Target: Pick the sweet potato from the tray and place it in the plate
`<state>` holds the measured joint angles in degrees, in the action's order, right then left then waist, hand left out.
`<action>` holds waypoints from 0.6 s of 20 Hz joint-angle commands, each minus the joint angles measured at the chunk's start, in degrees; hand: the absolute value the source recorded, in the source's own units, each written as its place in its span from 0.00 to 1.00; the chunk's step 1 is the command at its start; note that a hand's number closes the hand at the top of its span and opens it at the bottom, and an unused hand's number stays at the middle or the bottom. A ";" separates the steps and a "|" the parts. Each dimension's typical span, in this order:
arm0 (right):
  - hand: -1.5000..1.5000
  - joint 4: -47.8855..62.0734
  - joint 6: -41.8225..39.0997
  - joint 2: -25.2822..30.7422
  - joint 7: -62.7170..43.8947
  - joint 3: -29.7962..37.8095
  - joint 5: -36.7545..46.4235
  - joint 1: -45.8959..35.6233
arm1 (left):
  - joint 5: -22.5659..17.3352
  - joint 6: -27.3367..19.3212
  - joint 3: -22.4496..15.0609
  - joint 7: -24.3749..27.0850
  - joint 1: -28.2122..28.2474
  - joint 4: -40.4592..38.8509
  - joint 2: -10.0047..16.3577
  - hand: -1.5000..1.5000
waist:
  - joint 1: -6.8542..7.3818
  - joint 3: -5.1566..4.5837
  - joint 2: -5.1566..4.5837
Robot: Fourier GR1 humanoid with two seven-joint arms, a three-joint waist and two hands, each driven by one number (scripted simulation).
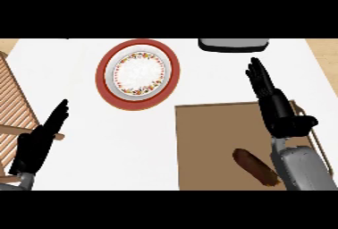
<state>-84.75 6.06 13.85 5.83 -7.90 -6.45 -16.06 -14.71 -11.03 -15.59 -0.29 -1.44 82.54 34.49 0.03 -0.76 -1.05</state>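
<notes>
A brown sweet potato (256, 167) lies on the brown tray (211, 143) near its lower right, just left of my right forearm. My right hand (277, 112) hovers over the tray's far right part with fingers straight, open, holding nothing, well beyond the sweet potato. The plate (138, 73), white with a flowered ring and a red rim, sits on the white counter up and left of the tray. At the lower left, my left hand (40, 141) rests open with fingers up.
A slatted wooden piece (14, 112) runs along the left edge beside my left hand. A grey and dark object (234, 44) sits at the counter's far edge, right of the plate. White counter lies between plate and tray.
</notes>
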 commanded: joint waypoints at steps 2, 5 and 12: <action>0.00 -6.76 -8.84 -0.42 -2.74 -3.77 -5.52 4.05 | 3.45 -3.61 1.37 4.38 3.73 0.60 -0.33 0.50 | -0.08 0.74 1.27; 0.00 -15.83 -17.64 -1.74 -7.29 -9.57 -13.65 4.54 | 6.55 -8.60 2.54 6.10 3.00 1.38 0.29 0.50 | -0.92 0.68 1.70; 0.00 -31.50 -8.18 3.66 18.52 -4.65 0.25 25.65 | 5.96 -8.15 3.82 11.37 6.97 -1.35 -1.25 0.50 | -3.07 0.82 1.57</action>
<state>-108.81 -2.42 17.25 13.92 -13.88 -5.98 -1.14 -8.53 -19.72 -12.66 8.31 4.92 83.70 34.05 -2.13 0.01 0.83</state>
